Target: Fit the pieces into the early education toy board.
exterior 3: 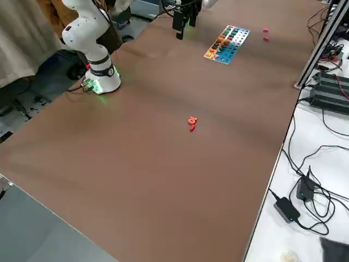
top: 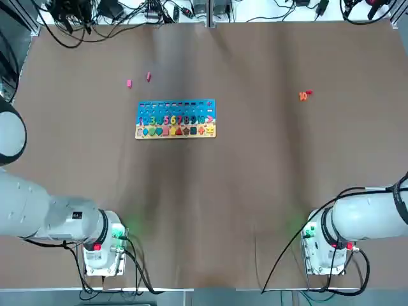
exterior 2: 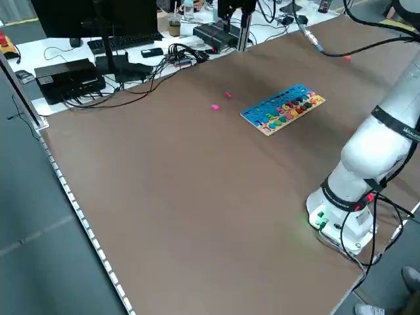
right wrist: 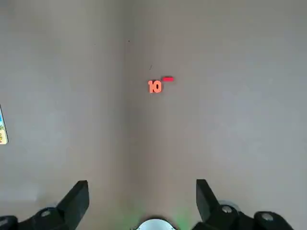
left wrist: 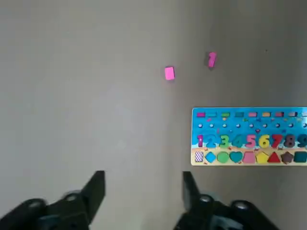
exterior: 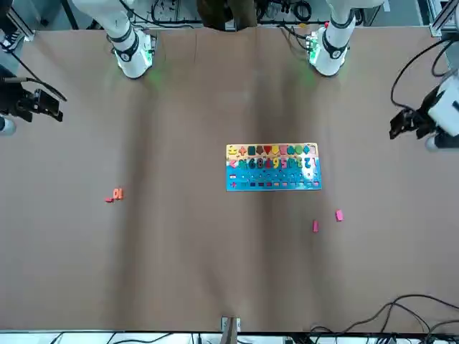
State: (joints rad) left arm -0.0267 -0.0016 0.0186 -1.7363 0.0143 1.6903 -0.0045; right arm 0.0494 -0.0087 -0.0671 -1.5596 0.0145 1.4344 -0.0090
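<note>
The early education toy board [top: 176, 119] lies flat left of the table's middle, its blue part on the far side and its wooden strip of shapes toward me. Two pink pieces [top: 129, 83] [top: 148, 76] lie just beyond its far left corner, also in the left wrist view [left wrist: 169, 73] [left wrist: 212, 59]. An orange "10" piece [top: 303, 95] with a small red bit beside it lies far right. My left gripper [left wrist: 143, 190] hangs open and empty high above the table, short of the board [left wrist: 248, 136]. My right gripper [right wrist: 141, 197] hangs open and empty, short of the orange piece [right wrist: 154, 86].
Both arm bases [top: 102, 252] [top: 326, 250] stand at the near edge with cables trailing. Cables, a keyboard and boxes [exterior 2: 69, 75] lie past the table's far edge. Brown tabletop [top: 255, 178] spreads between the board and the orange piece.
</note>
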